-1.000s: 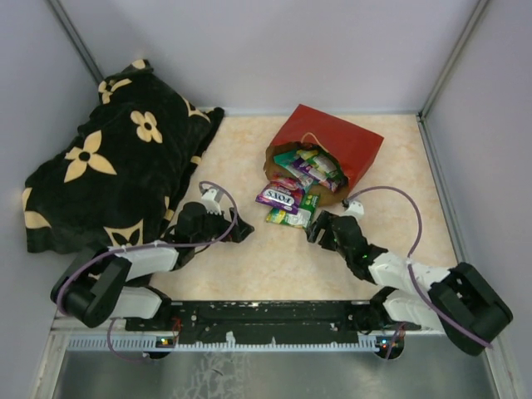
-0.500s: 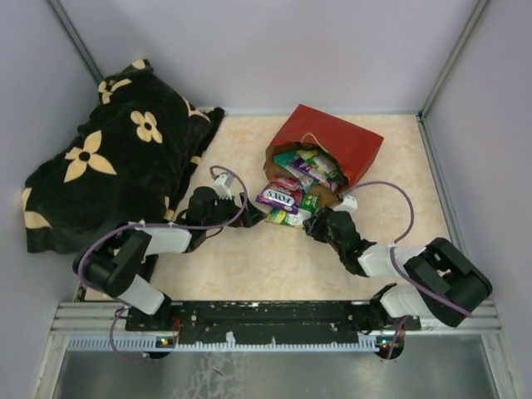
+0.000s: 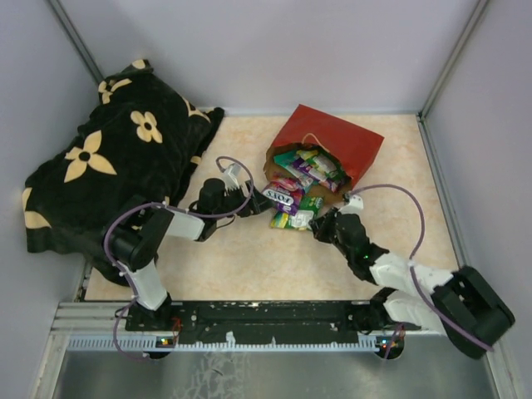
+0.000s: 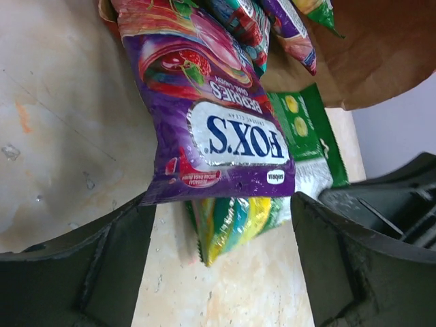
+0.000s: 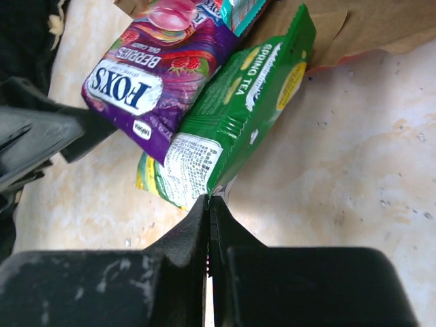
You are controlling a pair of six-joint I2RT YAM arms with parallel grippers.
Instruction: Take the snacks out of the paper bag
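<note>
Left hand [image 4: 221,204] is spread wide, one finger on either side of the purple packet [image 4: 225,129]. The packet's near edge fills the gap between the fingers, and nothing is gripped yet. Right hand [image 5: 208,201] has its fingers pressed together, tips at the near corner of the green packet [image 5: 238,116]. I can't tell whether a sliver of its seal is caught; I'd guess so.

Both packets lie on the counter [image 3: 249,258], just outside the mouth of the bag [image 3: 332,141]. The purple one rests on top, its far end under the packets spilling from the mouth. A yellow-green packet [image 4: 228,238] lies underneath it.

My step, as I read it, is pulling out the green one with the right hand. I'd pull slowly, because the foil looks slick. I'd draw straight back from the mouth, low over the counter, so it slides out from under the purple one rather than flipping it.

The two hands are very close in front of the mouth, so I'd keep the left one parked until the right is clear. The bag lies on its side and looks light; a hard tug could drag it along. More packets [image 3: 303,162] wait deeper inside.
</note>
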